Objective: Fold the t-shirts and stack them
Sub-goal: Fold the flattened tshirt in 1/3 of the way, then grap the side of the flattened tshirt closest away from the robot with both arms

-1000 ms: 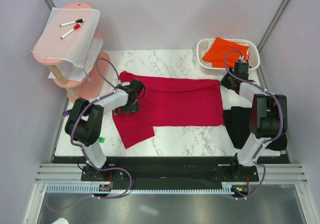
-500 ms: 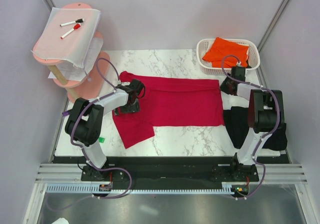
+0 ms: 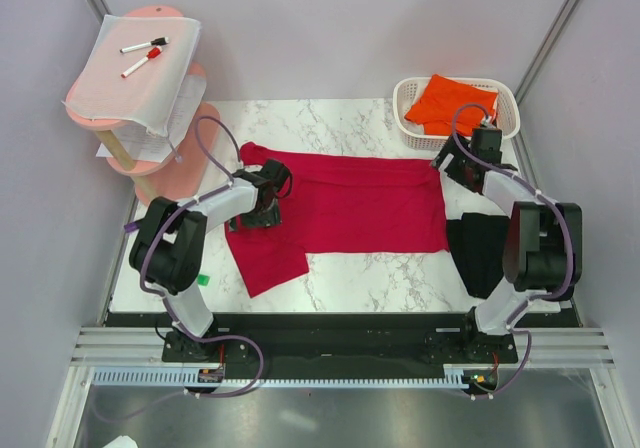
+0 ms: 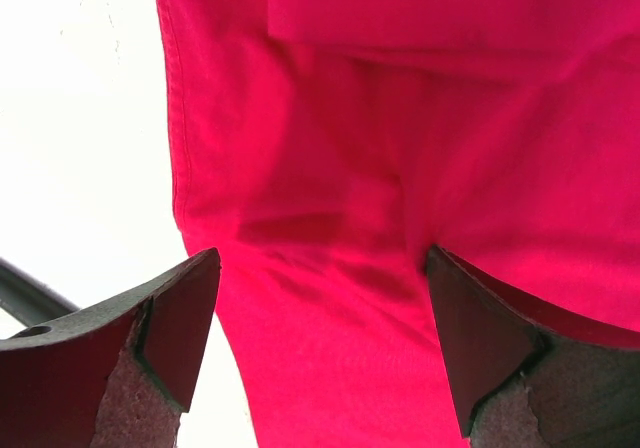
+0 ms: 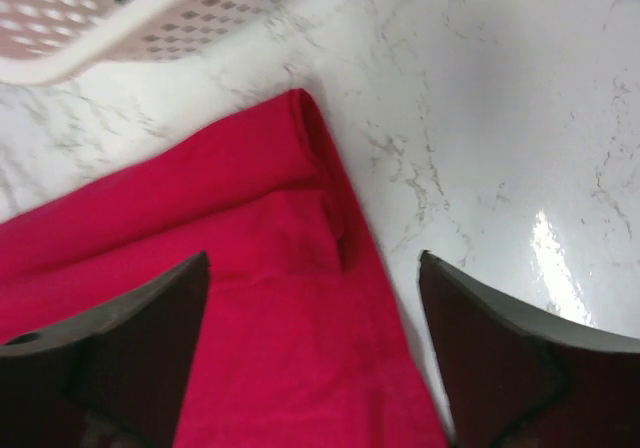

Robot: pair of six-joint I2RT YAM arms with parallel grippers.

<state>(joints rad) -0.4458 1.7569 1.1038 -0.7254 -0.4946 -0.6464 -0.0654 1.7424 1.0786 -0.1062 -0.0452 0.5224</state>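
Fabric in crimson covers most of the marble table (image 3: 330,123): the crimson red t-shirt (image 3: 350,203) lies spread flat across the middle, its body running left to right, with 1 flap reaching toward the near edge on the left side. The left gripper (image 4: 320,258) is low over the shirt's left end, about midway along the left edge. In the left wrist view its 2 fingers (image 4: 170,328) stand well apart with only red fabric and a seam line between them, and a strip of bare table shows to the left, so this claw is spread and grips nothing. The right gripper (image 5: 312,260) hangs over the shirt's far right corner, just beside the white basket (image 3: 412,133). Its 2 fingers (image 5: 480,358) are also wide apart, with the doubled-over corner of the shirt between them and white marble to the right. Whether either claw's tips touch the cloth cannot be told. The black t-shirt (image 3: 480,253) lies on the table at the right, just beside the red one's right edge. The bright orange t-shirt (image 3: 450,101) lies crumpled in the basket at the far right corner. Off the table's far left corner stands a pink tiered stand (image 3: 150,16) carrying a white sheet (image 3: 140,88) with 2 marker pens (image 3: 143,45).
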